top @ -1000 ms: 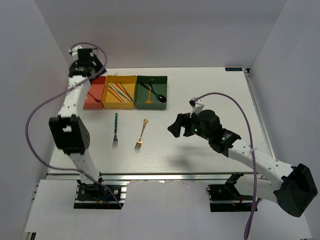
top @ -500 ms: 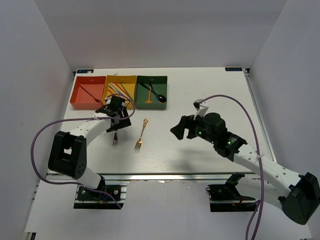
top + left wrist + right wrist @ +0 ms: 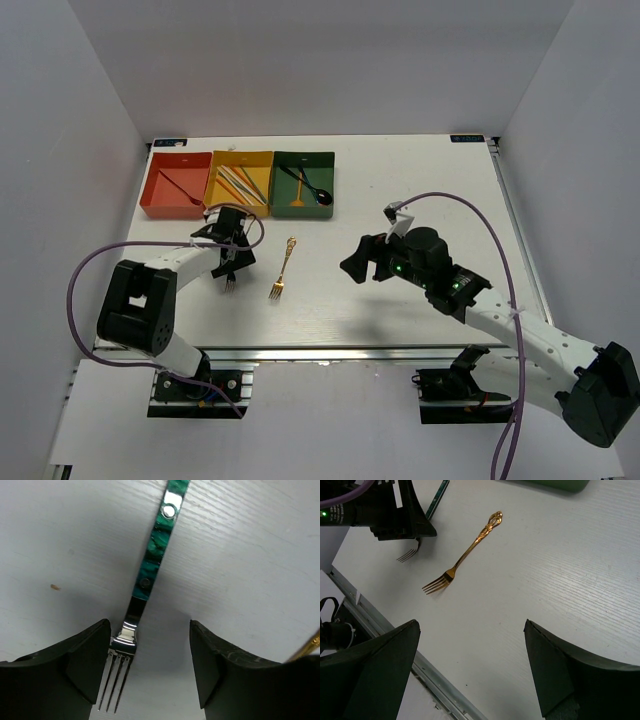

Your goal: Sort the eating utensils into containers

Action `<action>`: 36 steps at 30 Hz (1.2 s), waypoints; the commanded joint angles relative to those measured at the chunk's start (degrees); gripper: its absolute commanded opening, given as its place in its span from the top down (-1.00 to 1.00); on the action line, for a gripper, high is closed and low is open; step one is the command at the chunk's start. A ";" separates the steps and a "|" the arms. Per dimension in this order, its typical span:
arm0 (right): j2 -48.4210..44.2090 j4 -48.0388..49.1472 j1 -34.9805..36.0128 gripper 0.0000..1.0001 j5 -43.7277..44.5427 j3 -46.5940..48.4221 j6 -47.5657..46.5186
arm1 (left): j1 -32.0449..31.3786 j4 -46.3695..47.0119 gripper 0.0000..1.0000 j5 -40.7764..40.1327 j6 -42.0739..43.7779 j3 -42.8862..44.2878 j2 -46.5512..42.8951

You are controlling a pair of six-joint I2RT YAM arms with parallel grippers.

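Surface: white table [image 3: 420, 180] with a fine wood-like grain, flat and matt.
Far left part: three shallow square trays stand in one row, side by side and touching.
Row order, left to right: red-orange tray [image 3: 170, 212], yellow tray [image 3: 240, 157], dark green tray [image 3: 318, 165].
In front of the yellow tray: silver fork with a teal marbled handle [image 3: 150, 572], lying flat, tines toward the near edge.
Just to its right, apart from it: ornate gold fork [image 3: 282, 268], lying flat and a little slanted, tines also toward the near edge.
Small mark: brown speck [image 3: 55, 587] on the surface beside the teal fork.
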 commanded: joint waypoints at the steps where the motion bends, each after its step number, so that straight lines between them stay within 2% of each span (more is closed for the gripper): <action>1: 0.55 1.70 -0.07 -0.79 -0.72 -0.32 -0.35 | 0.74 2.61 -0.47 -2.49 -0.61 0.65 -0.33; 9: 2.92 3.37 -0.07 -0.79 -2.48 0.30 0.52 | 3.02 4.97 -0.48 -0.56 0.44 1.09 1.16; 16: 3.98 3.72 -0.07 -0.79 -3.01 0.74 0.87 | 3.46 5.59 -0.21 -0.74 0.27 1.62 5.90; 19: 3.71 3.72 -0.07 -0.79 -3.01 0.74 0.88 | 3.46 8.22 0.36 3.20 0.18 0.13 7.31; 23: 3.28 3.90 0.02 -0.79 -2.83 0.74 1.05 | 2.59 9.20 0.78 5.94 -0.87 -4.00 5.74; 24: 3.10 3.90 0.02 -0.79 -2.75 0.74 1.05 | 2.15 9.02 0.95 5.94 -1.22 -4.53 3.99; 25: 3.01 3.99 0.02 -0.79 -2.83 0.65 1.23 | 1.10 8.33 1.00 6.46 -1.57 -4.80 2.84; 29: 2.92 4.69 -0.07 -0.79 -2.83 0.56 1.58 | -3.21 5.25 1.00 5.86 -4.03 -4.98 -4.36; 32: 2.75 5.04 -0.07 -0.79 -3.01 0.47 1.84 | -4.27 -0.80 1.00 0.86 -5.71 -2.17 -11.83; 36: 1.96 4.69 -0.07 -0.79 -2.40 0.30 1.67 | -4.27 -8.80 1.00 -6.27 -7.11 6.33 -21.24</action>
